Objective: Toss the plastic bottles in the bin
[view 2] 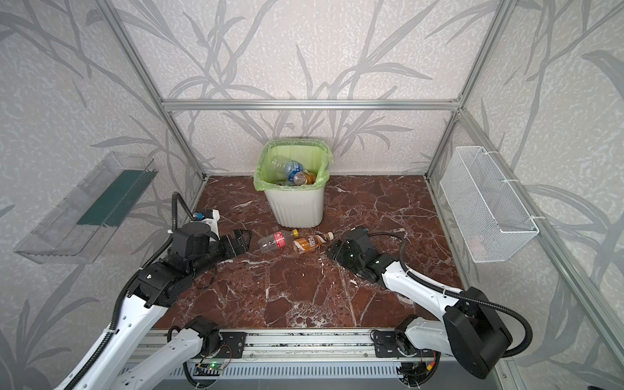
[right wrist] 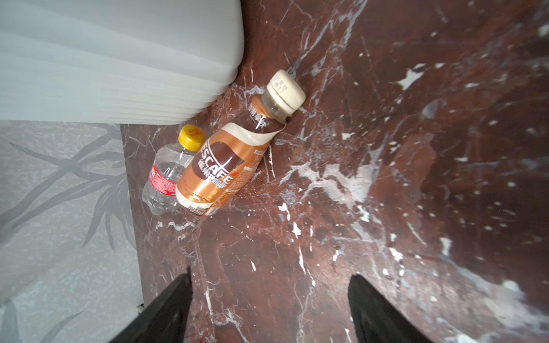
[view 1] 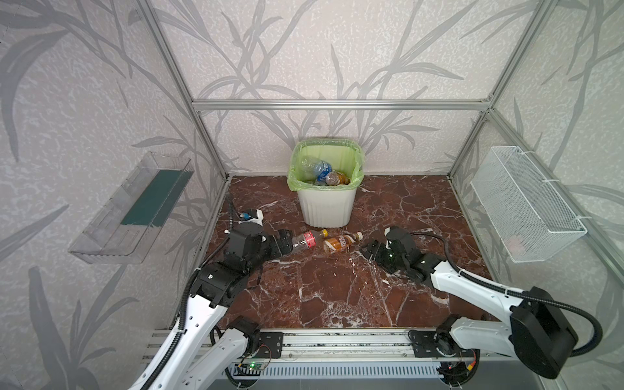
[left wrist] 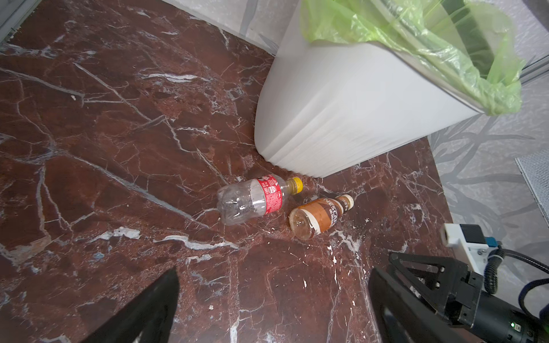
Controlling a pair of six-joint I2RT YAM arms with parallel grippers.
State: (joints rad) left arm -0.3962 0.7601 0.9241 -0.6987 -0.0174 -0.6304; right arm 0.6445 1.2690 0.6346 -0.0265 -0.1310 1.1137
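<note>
Left end effector point(view 2: 245, 241) and right end effector point(right wrist: 270, 277) gape empty, flanking the red-labelled bottle point(view 1: 305, 240) and amber bottle point(view 1: 339, 243). Both bottles lie on the bench point(view 1: 337, 297) before the bin point(view 1: 326, 209). They look light, slick and crushable, so mid-label is probably the best grip.

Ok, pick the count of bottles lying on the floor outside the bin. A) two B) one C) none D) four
A: only the red-labelled bottle and the amber-brown coffee bottle lie side by side on the marble floor in front of the bin; the other bottles in view are inside it.
</note>
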